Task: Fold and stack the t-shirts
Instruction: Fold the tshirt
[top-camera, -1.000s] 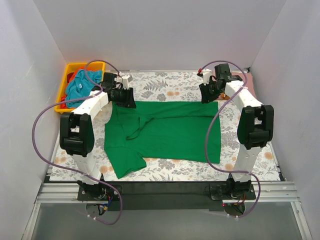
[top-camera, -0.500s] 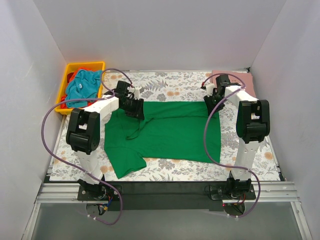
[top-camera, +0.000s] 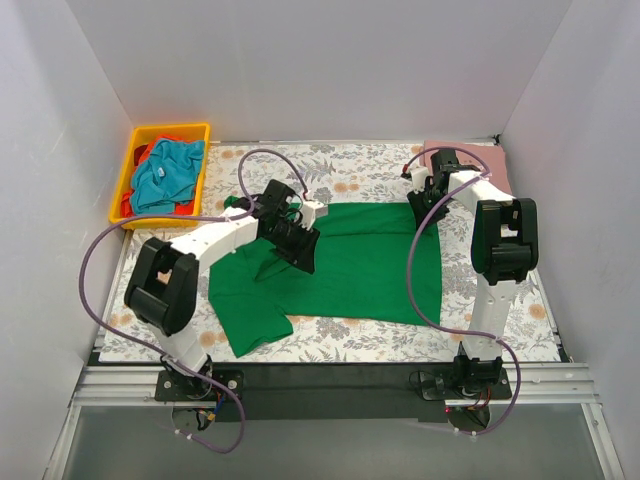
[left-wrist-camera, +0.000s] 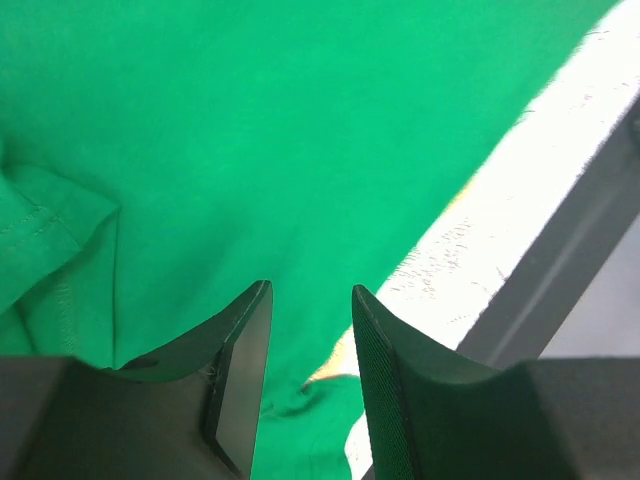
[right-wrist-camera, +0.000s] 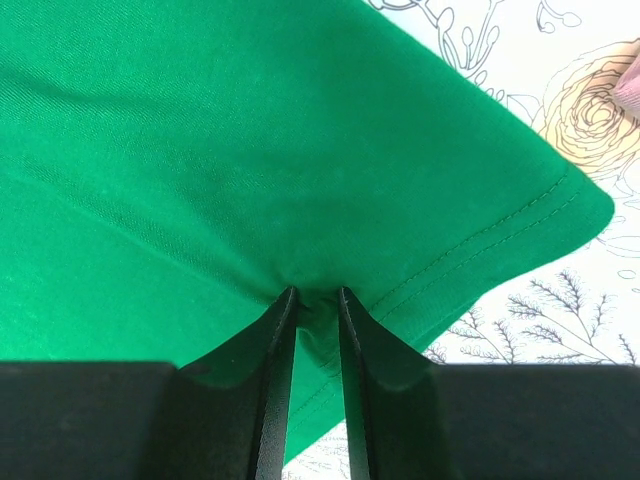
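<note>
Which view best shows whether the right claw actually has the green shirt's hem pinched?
The right wrist view: the right claw is closed on a bunched fold of the green shirt. The top view shows only its place at the far right corner; the left wrist view misses it.

Bright, even overhead light, soft shadows; wrist views sharp, one edge blown out white.

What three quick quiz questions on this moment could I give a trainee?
1. True or false: the right gripper is shut on the green shirt.
2. Where are the teal shirt and red shirt? A) in the yellow bin B) on the floral cloth C) under the green shirt
3. Fill in: the left gripper hangs with its jaws ____ over the green shirt.

Key: 1 true; 2 A; 3 open.
</note>
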